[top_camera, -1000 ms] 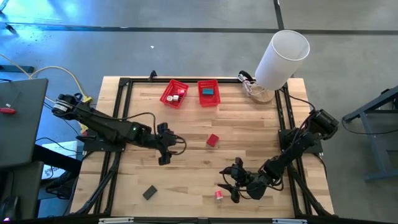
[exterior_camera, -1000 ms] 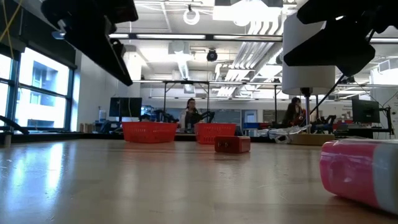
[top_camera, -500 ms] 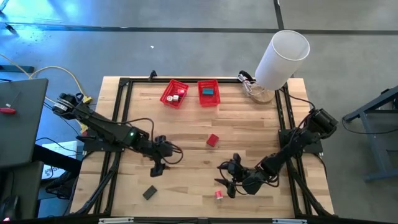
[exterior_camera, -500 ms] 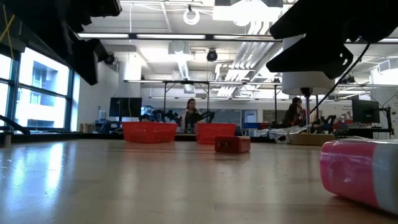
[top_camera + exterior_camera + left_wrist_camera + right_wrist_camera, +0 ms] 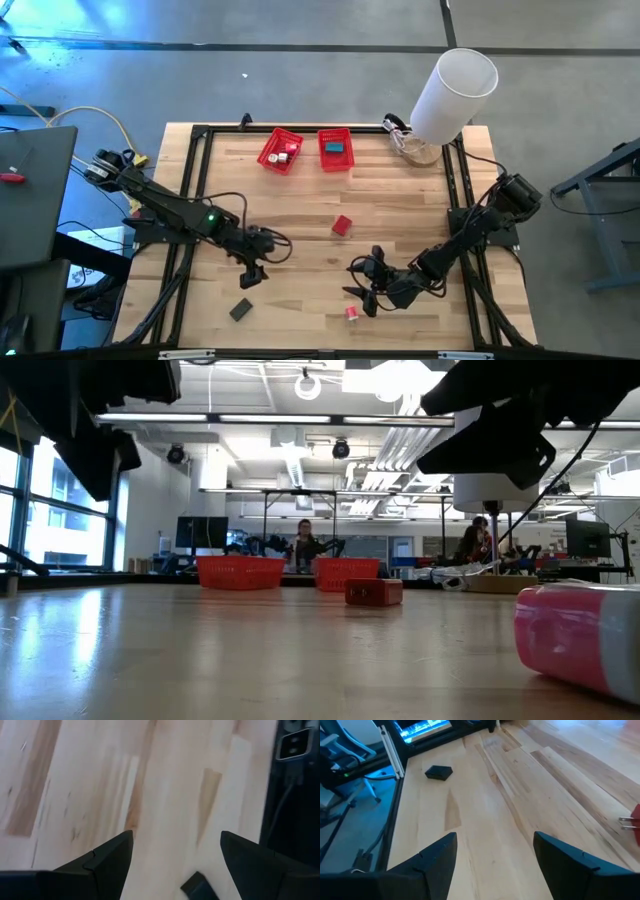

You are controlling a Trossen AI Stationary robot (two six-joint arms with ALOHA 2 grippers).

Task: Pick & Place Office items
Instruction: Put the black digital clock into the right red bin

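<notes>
A dark grey block (image 5: 240, 310) lies flat on the wooden table near its front left. My left gripper (image 5: 250, 272) hovers open just beyond it, pointing steeply down; the left wrist view shows the block's corner (image 5: 200, 887) below the spread fingers (image 5: 176, 834). A red block (image 5: 342, 226) rests at mid-table. A small pink and red piece (image 5: 352, 313) lies near the front edge, large in the low view (image 5: 580, 635). My right gripper (image 5: 363, 287) hangs open above the table just beyond that piece, pointing toward the table's left (image 5: 495, 835).
Two red mesh baskets (image 5: 280, 150) (image 5: 335, 148) with small pieces in them stand at the far middle. A big white cylinder (image 5: 455, 95) stands at the far right corner. Black frame rails (image 5: 195, 180) run along the table's sides. Bare wood lies between the two grippers.
My left gripper has swung toward the table's near edge, closer to the dark grey block, and has rolled about its own axis while staying open. My right gripper has drifted a little toward the far edge and the left, still open. No item has moved.
</notes>
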